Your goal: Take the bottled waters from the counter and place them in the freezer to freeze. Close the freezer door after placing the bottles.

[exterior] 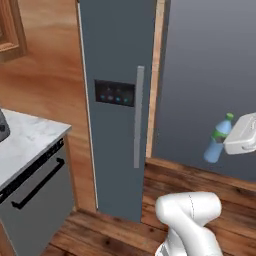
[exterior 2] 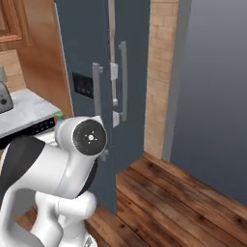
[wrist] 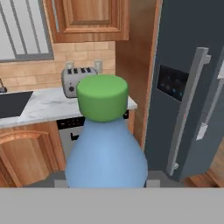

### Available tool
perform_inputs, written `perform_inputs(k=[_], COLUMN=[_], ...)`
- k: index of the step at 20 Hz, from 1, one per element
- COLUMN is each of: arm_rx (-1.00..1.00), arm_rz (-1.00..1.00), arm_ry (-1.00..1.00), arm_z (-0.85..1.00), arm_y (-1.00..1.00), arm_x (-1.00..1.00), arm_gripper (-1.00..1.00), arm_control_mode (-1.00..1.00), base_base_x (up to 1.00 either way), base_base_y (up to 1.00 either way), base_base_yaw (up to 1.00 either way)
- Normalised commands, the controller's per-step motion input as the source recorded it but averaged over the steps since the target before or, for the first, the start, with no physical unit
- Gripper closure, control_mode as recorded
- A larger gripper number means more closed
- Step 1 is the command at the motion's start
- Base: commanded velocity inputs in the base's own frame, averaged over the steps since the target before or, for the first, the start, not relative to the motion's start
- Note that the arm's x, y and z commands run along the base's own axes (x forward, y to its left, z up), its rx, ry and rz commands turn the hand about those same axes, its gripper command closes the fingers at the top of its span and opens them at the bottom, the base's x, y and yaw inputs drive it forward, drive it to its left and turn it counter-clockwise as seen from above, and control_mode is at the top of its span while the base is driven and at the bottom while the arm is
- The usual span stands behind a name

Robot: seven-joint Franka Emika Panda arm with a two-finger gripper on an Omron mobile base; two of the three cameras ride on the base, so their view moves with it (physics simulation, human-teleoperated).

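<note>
The freezer [exterior: 117,55] stood tall and slate-grey, its freezer door [wrist: 183,65] carrying a long grey vertical handle [exterior: 138,117] and a small dark display [exterior: 115,93]. To its left, the marble table [wrist: 48,106] ran over wooden cabinets and held a toaster [wrist: 74,78] by the wall. The gripper [exterior: 240,135] was raised in the air right of the freezer and closed on the green-capped bottle [exterior: 217,139], held tilted, well clear of the table. In the hand view the bottle's green cap [wrist: 103,97] sat close before the lens.
</note>
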Motion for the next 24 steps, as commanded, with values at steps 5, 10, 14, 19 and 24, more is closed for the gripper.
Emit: perform_inputs(k=[5,10,14,19,24], arm_rx=[0.00,0.00,0.00,0.00,0.00], arm_rz=[0.00,0.00,0.00,0.00,0.00], arm_ry=[0.00,0.00,0.00,0.00,0.00], arm_z=[0.00,0.00,0.00,0.00,0.00], arm_y=[0.00,0.00,0.00,0.00,0.00], arm_x=[0.00,0.00,0.00,0.00,0.00], arm_gripper=[1.00,1.00,1.00,1.00,1.00], arm_control_mode=[1.00,1.00,1.00,1.00,1.00], base_base_x=[0.48,0.64,0.57,0.41,0.28], base_base_y=[-1.00,-0.96,-0.80,-0.66,-0.46], base_base_yaw=[-0.06,0.15,0.37,0.54,0.57])
